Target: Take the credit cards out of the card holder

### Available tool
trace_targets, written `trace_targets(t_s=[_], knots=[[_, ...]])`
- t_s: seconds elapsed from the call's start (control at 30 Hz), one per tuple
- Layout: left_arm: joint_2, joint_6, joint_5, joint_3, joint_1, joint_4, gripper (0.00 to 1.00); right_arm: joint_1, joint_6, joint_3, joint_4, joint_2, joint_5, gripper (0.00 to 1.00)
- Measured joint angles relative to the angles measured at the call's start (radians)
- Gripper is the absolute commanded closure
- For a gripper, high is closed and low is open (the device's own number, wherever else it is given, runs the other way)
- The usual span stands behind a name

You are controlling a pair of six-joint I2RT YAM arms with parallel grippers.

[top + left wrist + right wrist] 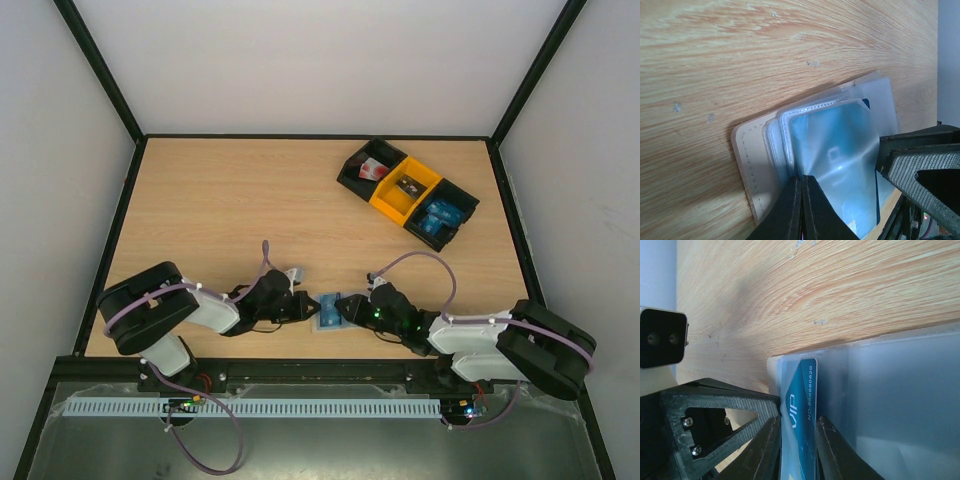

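The card holder, a translucent pale sleeve, lies on the table near the front edge, between my two grippers. My left gripper is shut on the holder's left side. In the left wrist view its jaws pinch a clear pocket layer of the holder, with a blue credit card showing through it. My right gripper is at the holder's right side. In the right wrist view it is closing on a blue credit card marked VIP, which sticks partly out of the holder.
A row of three bins stands at the back right: a black one with a red-and-white item, a yellow one with a small dark item, and a black one with blue cards. Dark frame rails run along the table's edges.
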Motion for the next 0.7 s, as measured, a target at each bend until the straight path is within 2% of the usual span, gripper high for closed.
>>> trace_targets(t_s=[0.27,0.57,0.7], knots=[[0.001,-0.001,-0.015,0.000,-0.009,0.003,0.97,-0.001,0.007,-0.006,0.016,-0.012,0.001,0.86],[0.001,-0.006,-0.033,0.000,-0.019,0.007,0.97,-0.006,0.024,-0.019,0.058,0.004,0.010,0.98],[0.001,-0.011,-0.041,-0.003,-0.023,0.013,0.97,-0.008,0.031,-0.032,0.076,0.004,0.012,0.98]])
